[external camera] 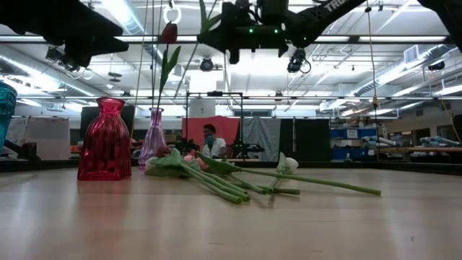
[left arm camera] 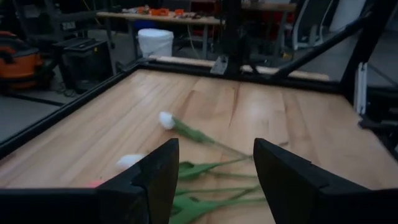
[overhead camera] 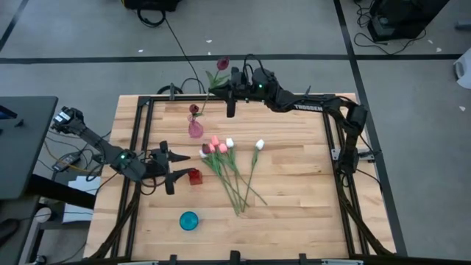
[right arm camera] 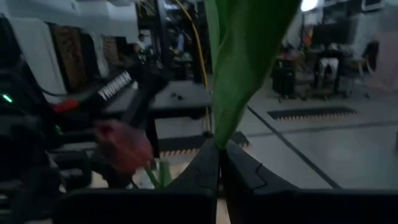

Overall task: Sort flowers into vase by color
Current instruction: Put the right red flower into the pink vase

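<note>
Fingers of my right gripper (right arm camera: 219,163) are pinching together on a maroon tulip (overhead camera: 221,64), gripping its green stem and leaf (right arm camera: 239,62) up by the far edge of the bench (overhead camera: 309,213). In the high view that gripper (overhead camera: 232,77) is sitting at the far rail, with the flower head sticking out past the bench edge. In the low view the tulip (external camera: 168,33) is hanging high above the pink vase (external camera: 153,139), and I am holding it roughly upright.

My left gripper (overhead camera: 171,168) is waiting raised on the left side, just beside the red vase (overhead camera: 194,177). Its fingers (left arm camera: 155,177) are standing spread apart, gripping nothing, and I am looking through the gap at the loose flowers.

One maroon tulip (overhead camera: 194,109) is already standing in the pink vase (overhead camera: 196,129). The remaining flowers (overhead camera: 228,165) are lying in a fanned bunch in the middle of the bench: a few pink heads (overhead camera: 215,145) close together, a white one (overhead camera: 229,143) beside them, and another white tulip (overhead camera: 259,145) a little to the right, all stems running toward the near edge. I think there may be one more pale head tucked under the pink ones, but the view is too coarse to be sure.

A teal vase (overhead camera: 189,220) is standing alone near the front edge, well apart from the bunch. In the low view a person (external camera: 210,141) is sitting far behind the bench.
</note>
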